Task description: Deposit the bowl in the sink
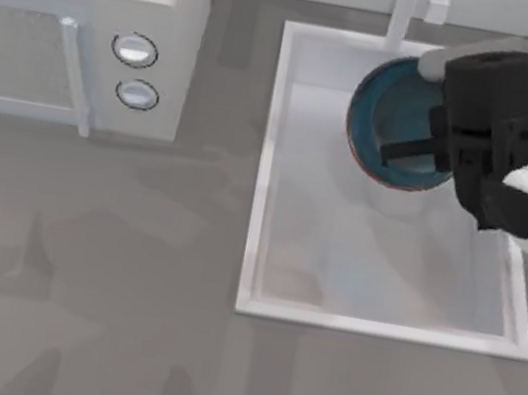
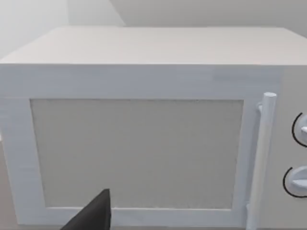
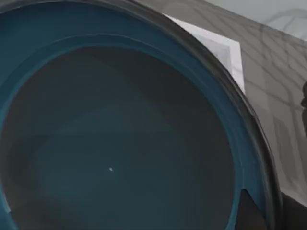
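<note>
From overhead we look straight down on the worktop (image 1: 131, 267), taking in the microwave (image 1: 82, 15) at the left and the sink (image 1: 280, 160) at the right. Our left wrist camera faces the microwave (image 2: 139, 143) door head-on from nearby. Our right wrist camera sits very close above the bowl (image 3: 115, 143), which the top view shows held above the sink (image 3: 225, 52).

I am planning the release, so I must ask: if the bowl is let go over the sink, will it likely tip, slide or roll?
The bowl is round with smooth sides, so it may slide on the sink's smooth white floor. Its wide, shallow shape suggests it would settle upright rather than roll. The right gripper holds it near one rim, so it might tilt on release.
</note>
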You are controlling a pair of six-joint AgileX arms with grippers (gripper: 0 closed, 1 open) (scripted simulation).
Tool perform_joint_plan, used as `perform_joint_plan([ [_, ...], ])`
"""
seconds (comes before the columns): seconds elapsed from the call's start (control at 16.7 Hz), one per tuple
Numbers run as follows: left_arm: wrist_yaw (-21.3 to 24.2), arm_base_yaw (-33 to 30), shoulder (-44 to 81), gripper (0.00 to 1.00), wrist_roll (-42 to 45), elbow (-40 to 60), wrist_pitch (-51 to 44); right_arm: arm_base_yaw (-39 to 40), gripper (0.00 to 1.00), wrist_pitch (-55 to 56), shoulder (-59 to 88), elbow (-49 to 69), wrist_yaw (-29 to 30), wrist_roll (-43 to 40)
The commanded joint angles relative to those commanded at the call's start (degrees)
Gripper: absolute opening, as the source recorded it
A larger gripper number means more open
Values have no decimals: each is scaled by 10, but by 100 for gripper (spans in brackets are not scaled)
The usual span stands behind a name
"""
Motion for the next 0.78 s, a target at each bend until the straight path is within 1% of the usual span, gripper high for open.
perform_joint_plan([
  [0.24, 0, 0, 0, 100, 0, 0, 0, 53, 0, 210, -56, -107, 40, 22],
  [0.42, 0, 0, 0, 100, 0, 0, 0, 77, 0, 318, -97, -152, 58, 36],
  [0.6, 0, 0, 0, 100, 0, 0, 0, 88, 0, 378, -128, -176, 66, 45],
  [0.78, 0, 0, 0, 100, 0, 0, 0, 91, 0, 391, -137, -181, 67, 47],
])
